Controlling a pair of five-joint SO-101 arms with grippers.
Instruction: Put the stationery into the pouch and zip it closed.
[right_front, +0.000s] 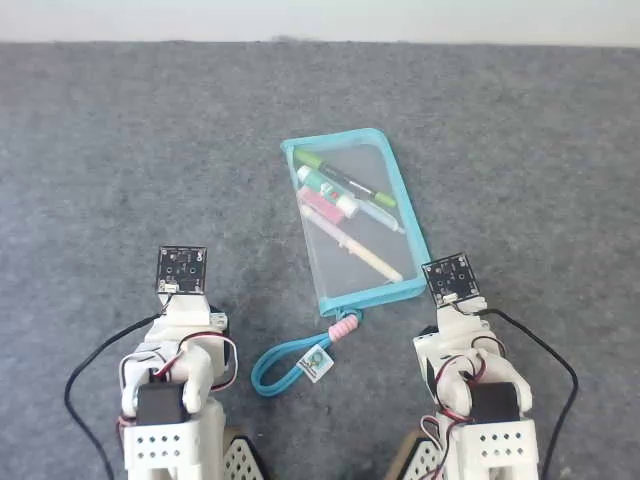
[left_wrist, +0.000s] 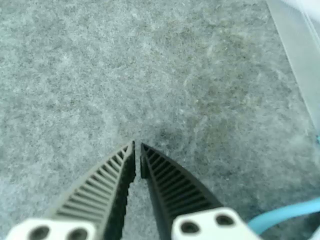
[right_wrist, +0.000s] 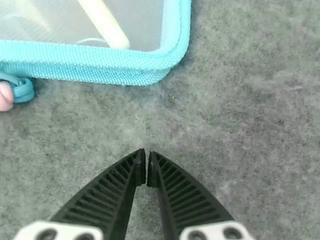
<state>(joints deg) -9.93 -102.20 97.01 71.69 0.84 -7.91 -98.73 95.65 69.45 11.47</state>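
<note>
Teal cloth pouch in the middle of the high view, both grippers pinched shut.

Grey fuzzy felt covers the table (right_front: 120, 150). The pouch (right_front: 340, 275) is a long flat shape with a see-through front and a woven teal edge. Its long side runs from upper left down to lower right. Inside, a green marker (right_front: 345, 180) and a cream pen (right_front: 365, 255) slant the same way. A teal strap (right_front: 256, 376) with a pink bead (right_front: 345, 324) loops off its lower end. The left gripper (left_wrist: 137, 146) has ribbed black fingers pressed together over bare felt. The right gripper (right_wrist: 147, 152) is pressed together too, near the pouch's corner.
</note>
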